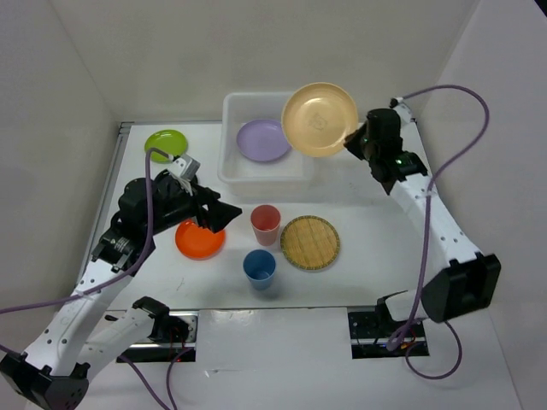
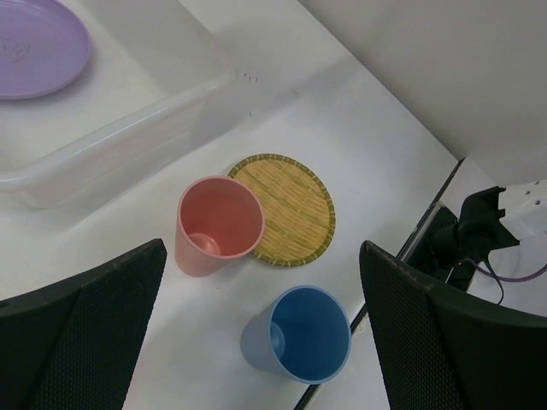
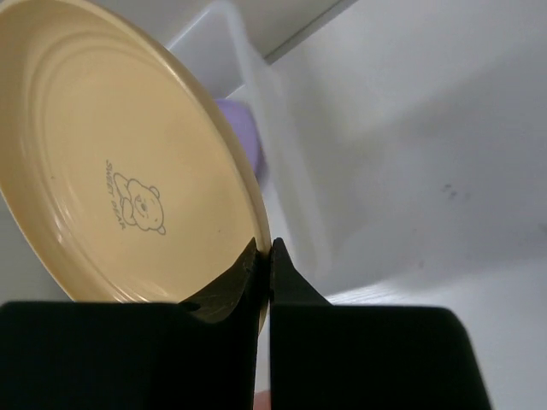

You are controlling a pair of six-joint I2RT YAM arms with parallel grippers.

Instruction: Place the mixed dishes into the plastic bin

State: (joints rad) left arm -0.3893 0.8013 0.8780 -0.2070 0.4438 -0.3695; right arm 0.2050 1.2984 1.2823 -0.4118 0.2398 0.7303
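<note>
At the far left lay a small round lime green plate (image 1: 167, 144). Nearer me, my left pincer (image 1: 224, 217) hung wide open and empty over a round orange plate (image 1: 199, 242), with a tall pink cup (image 1: 266, 224), a blue cup (image 1: 259, 266) and a round woven bamboo plate (image 1: 310, 243) to its right. Behind them the white translucent rectangular plastic bin (image 1: 229, 166) held a round lavender plate (image 1: 262, 140), and my right pincer (image 3: 263, 252) was clamped tight on the rim of a round pale yellow plate (image 3: 111, 162), tilted in the air above the bin's right edge, its printed bear and curved lettering too small to read.
</note>
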